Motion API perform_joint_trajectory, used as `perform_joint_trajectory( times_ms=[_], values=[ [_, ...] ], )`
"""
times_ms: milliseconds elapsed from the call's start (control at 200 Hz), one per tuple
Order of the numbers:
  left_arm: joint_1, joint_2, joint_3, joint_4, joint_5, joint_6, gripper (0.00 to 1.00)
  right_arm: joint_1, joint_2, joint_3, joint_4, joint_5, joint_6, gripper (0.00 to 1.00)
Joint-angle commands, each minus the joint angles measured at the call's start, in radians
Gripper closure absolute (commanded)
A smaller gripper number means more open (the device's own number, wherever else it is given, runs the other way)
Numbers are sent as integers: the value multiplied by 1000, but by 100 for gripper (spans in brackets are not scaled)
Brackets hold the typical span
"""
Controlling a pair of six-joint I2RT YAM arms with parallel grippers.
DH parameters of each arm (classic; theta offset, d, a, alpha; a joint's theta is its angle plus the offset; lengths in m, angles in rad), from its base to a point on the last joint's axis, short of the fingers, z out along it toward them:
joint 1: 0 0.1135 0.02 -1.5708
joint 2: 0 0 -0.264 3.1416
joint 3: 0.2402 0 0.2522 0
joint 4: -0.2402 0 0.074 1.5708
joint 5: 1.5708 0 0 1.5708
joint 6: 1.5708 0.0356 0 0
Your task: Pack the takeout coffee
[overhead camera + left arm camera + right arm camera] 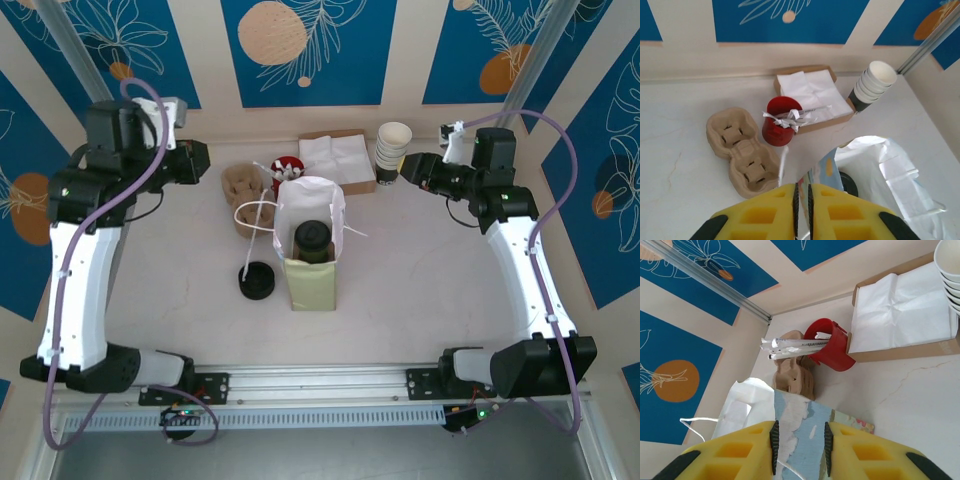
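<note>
The takeout coffee [312, 240] stands inside the open paper bag [312, 290] at mid-table, its round black lid facing up. In the left wrist view a sliver of that lid [849, 183] shows past the bag's white lining [890, 165]. My left gripper [204, 161] hangs left of the bag and apart from it. Its fingers [802, 202] are drawn together to a thin slit, and the bag's rim lines up behind them. My right gripper [408, 170] is back right of the bag, open [800, 450] and empty. The bag's blue patterned side [790, 405] lies beyond the gap.
A stack of black lids [256, 281] sits left of the bag. Behind it are a pulp cup carrier [243, 192], a red cup of wrapped sticks [287, 168], a napkin box [340, 160] and stacked white cups [393, 150]. One of the bag's string handles trails left, the other sticks out right.
</note>
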Motion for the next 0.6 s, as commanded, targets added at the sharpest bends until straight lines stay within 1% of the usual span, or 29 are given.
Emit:
perform_joint_trajectory(
  times_ms=[0,85,220,395,520,595],
  values=[
    [-13,-33,11,-8,-12,24,86,-5,-16,-24,35,-32,-11,68],
    [-13,-56,-32,19,-7,22,86,-5,-16,-31,40,-37,-6,68],
    [-13,-66,-144,59,0,31,84,-6,-21,-48,44,-34,-10,68],
    [-13,-73,-363,185,92,15,83,-6,-21,-54,42,-37,-8,68],
    [-12,-33,-457,237,151,6,76,-7,-26,-55,37,-38,-9,68],
    [-17,-2,-509,260,171,1,75,-7,-29,-56,34,-40,-10,68]
  ],
)
